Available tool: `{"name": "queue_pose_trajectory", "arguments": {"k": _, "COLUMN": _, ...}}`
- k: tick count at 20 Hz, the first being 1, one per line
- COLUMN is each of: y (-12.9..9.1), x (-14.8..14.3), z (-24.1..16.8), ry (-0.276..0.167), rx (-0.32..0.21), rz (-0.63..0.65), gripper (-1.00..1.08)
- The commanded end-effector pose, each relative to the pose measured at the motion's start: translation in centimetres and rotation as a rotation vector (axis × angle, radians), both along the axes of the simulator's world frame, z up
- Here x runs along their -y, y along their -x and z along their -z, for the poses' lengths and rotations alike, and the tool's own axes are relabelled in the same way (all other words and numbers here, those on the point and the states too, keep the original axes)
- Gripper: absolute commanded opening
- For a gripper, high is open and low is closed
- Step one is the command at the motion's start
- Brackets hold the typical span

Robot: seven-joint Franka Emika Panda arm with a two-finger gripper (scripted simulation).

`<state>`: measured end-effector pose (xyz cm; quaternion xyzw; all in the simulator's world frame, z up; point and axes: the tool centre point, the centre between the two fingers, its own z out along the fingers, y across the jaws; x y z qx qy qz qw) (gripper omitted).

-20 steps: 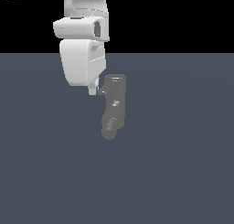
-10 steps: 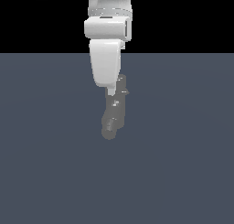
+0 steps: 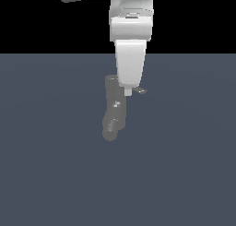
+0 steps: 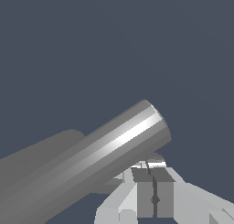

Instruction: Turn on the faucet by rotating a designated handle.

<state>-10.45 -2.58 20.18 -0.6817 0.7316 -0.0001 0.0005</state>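
The dark grey faucet [image 3: 112,100] stands upright on the floor, and its ribbed spout [image 3: 110,127] angles down toward the camera. My white gripper [image 3: 127,92] hangs over the faucet's top, on the exterior view's right side of the body. Just beyond the fingers, the tip of the thin handle [image 3: 141,90] sticks out toward the exterior view's right. In the wrist view the faucet [image 4: 105,150] crosses the lower left as a shiny cylinder. My gripper [image 4: 155,173] is beside it, shut with its pads together and nothing between them. A flat dark piece at the fingertips may be the handle.
A plain blue-grey floor [image 3: 184,174] surrounds the faucet on all sides. No other objects show in either view.
My gripper has swept from the exterior view's left of the faucet top across to its right. The handle tip now shows to the right of the fingers.
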Motion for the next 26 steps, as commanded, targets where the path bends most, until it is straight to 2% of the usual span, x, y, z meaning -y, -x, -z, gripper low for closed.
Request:
{"name": "queue_pose_trajectory", "arguments": {"k": 1, "y": -0.5, "x": 0.8, "z": 0.0, "ry": 0.0, "rx": 0.0, "rz": 0.004, "gripper": -1.0}}
{"name": "queue_pose_trajectory", "arguments": {"k": 26, "y": -6.7, "x": 9.2, "z": 0.0, "ry": 0.001, "rx": -0.001, "rz": 0.028, "gripper": -1.0}}
